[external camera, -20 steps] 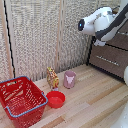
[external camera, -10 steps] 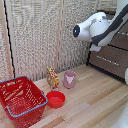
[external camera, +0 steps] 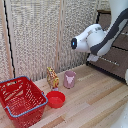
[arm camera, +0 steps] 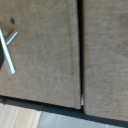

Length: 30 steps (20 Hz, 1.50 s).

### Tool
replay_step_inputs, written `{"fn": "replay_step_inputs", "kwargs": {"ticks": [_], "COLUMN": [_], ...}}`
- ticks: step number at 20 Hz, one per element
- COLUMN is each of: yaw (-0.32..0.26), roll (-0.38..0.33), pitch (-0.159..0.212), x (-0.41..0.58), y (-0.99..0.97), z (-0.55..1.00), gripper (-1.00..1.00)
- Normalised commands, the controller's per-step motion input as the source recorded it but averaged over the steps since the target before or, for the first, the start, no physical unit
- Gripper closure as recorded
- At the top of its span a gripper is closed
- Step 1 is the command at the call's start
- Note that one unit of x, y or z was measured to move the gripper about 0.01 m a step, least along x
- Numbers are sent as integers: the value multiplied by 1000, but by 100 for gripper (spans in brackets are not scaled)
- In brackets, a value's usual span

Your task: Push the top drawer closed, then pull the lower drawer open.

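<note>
**Arm raised beside the drawer unit, jaws open**

A red wire shopping basket with a blue rim (external camera: 20, 100) is seen at the exterior view's lower left on the pale wooden plank floor (external camera: 95, 107); nothing can be made out inside it. Just beside the basket a shallow red round bowl (external camera: 55, 99) is set, and it appears empty. Behind the bowl a small yellow-brown giraffe-like toy figure (external camera: 52, 78) stands upright, and next to it a pink cup (external camera: 69, 79), whose contents cannot be told.

At the exterior view's right edge the dark wooden drawer unit is partly seen. The darker brown drawer front with a thin silver bar handle (external camera: 111, 61) lies low at that edge; its handle runs lengthwise along the front, slanting down toward the exterior view's right. A good part of the upper drawer front is visible higher up, to the right of the arm, but whether it is open cannot be judged there.

In the wrist view two grey-brown woven panels (arm camera: 45, 45) are shown, divided by a narrow dark gap, with a thin silver bar (arm camera: 7, 50) crossing one corner.

The white and black robot arm (external camera: 95, 40) is held above the floor, in front of the unit. The jaws show faintly in the exterior view and are open, but their relation to the handle cannot be told.
</note>
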Motion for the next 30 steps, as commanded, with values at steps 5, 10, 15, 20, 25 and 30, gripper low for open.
{"fn": "replay_step_inputs", "kwargs": {"ticks": [5, 10, 15, 20, 25, 30], "yaw": [63, 69, 87, 144, 183, 137], "roll": [-73, -48, -32, -2, 2, 8], "pitch": [69, 60, 60, 71, 16, 21], "x": [-4, -10, 66, 306, 423, 363], "y": [-421, -529, -477, -499, -247, -94], "z": [-243, -21, -41, -17, -34, -45], "gripper": [-100, -100, -100, -100, -100, 100]}}
